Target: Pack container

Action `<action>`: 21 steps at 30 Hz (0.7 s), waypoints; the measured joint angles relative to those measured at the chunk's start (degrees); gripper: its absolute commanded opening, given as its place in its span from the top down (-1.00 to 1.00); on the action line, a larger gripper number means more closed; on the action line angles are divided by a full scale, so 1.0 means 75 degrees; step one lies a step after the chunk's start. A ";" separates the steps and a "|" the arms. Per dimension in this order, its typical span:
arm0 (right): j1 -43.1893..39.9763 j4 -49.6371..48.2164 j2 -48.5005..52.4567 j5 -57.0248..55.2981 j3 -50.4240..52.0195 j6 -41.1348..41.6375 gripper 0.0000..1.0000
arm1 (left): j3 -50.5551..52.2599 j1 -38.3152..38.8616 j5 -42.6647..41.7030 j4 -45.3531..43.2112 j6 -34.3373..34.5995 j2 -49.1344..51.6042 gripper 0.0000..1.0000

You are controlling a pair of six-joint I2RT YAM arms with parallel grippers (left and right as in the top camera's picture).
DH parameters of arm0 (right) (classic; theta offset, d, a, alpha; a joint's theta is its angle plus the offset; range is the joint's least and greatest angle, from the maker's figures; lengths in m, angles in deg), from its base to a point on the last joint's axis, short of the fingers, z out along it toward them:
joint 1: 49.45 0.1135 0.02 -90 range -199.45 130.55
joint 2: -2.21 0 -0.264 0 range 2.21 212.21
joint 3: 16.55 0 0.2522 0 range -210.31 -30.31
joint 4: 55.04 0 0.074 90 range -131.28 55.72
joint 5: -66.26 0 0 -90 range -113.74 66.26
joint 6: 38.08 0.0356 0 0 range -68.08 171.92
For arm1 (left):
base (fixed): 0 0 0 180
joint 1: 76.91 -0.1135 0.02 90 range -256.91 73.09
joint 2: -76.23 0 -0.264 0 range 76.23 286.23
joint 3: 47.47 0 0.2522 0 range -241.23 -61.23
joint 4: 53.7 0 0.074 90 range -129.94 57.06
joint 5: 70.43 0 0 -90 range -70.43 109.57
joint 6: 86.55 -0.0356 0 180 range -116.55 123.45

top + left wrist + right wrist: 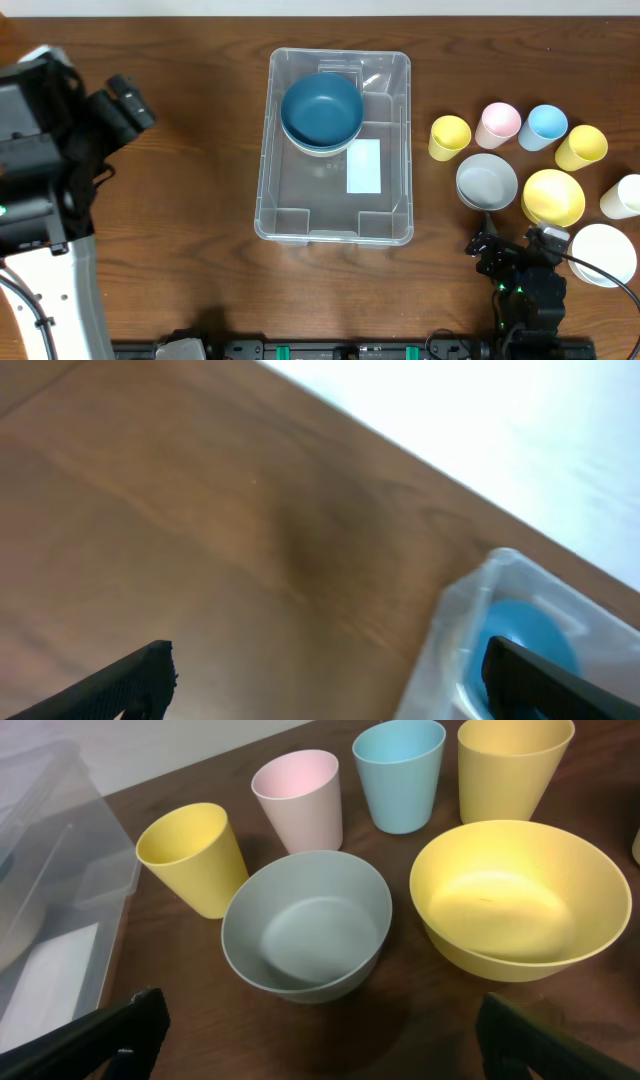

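as the container (300, 190) sits mid-table, a blue bowl (321, 108) rests inside it.

Left arm (45, 150), far left: bulky black housings, blocky with rounded corners. Below them, near left, is a glossy white link (62, 300) with a thin black cable (20, 300) alongside. Right arm (530, 295), near right: all black, boxy segments, a tiny green light (500, 290), a small white part (553, 236) on top and black cables (600, 270) off its right side. Left fingers (115, 685) are matte black, flat and angular, with a slightly rough tip edge. Right fingers (100, 1040) are the same matte black slabs.
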 measured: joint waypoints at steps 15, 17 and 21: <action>0.0000 -0.0370 0.0000 0.1472 0.0003 0.2095 -0.98 | 0.0000 -0.0306 0.0000 0.0289 0.0000 0.0242 -0.96; 0.0000 -0.0364 0.0006 0.1588 0.0000 0.2192 -0.98 | 0.0000 -0.0306 0.0000 0.0291 0.0000 0.0242 -0.96; 0.0000 0.0047 0.0318 0.1647 -0.0256 0.2229 -0.99 | 0.0000 -0.0306 0.0000 0.0291 0.0000 0.0242 -0.96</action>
